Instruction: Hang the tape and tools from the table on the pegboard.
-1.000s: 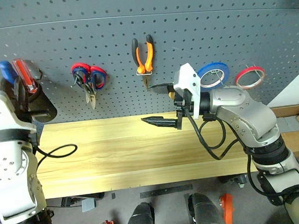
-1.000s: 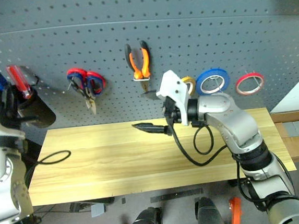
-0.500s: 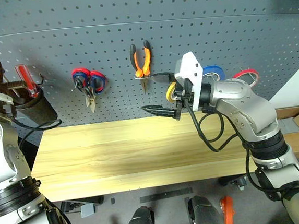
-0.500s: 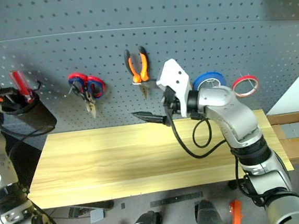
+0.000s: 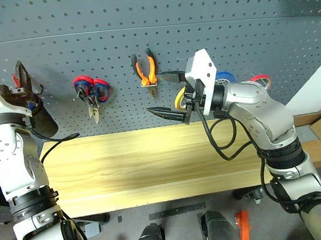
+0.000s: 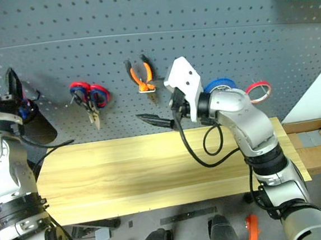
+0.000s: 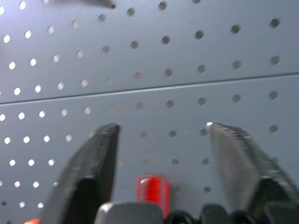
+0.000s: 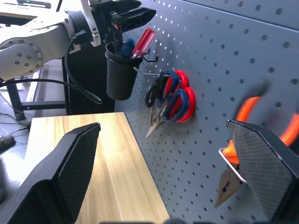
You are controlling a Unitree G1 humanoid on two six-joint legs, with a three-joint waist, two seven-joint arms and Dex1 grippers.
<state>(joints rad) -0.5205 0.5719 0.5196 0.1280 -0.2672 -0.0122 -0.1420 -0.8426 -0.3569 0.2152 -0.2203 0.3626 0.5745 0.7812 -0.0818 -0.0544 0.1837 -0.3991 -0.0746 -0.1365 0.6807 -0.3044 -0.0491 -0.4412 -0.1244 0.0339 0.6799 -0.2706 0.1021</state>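
The dark grey pegboard (image 5: 86, 42) rises behind the table (image 5: 141, 161). Hanging on it are the orange-handled pliers (image 5: 145, 71), the black-handled scissors (image 8: 154, 93) and, far right, the red tape (image 5: 260, 79). A black cup (image 5: 41, 118) on the board's left end holds the blue-handled screwdriver (image 8: 127, 46). My left gripper (image 5: 1, 72) stands open just above that cup, nothing between its fingers. My right gripper (image 5: 155, 92) is open and empty, pointing left, just in front of the board below the pliers.
A red-handled screwdriver (image 7: 152, 189) also stands in the cup. Red-and-blue scissors (image 5: 93, 87) hang beside the black ones. A yellow ring (image 5: 178, 99) and a blue ring (image 5: 224, 78) hang behind my right wrist. Cardboard boxes (image 5: 319, 134) sit at the table's right end.
My left gripper has opened and let go of the blue-handled screwdriver, which now stands in the cup. The camera has shifted. The right gripper has risen slightly.
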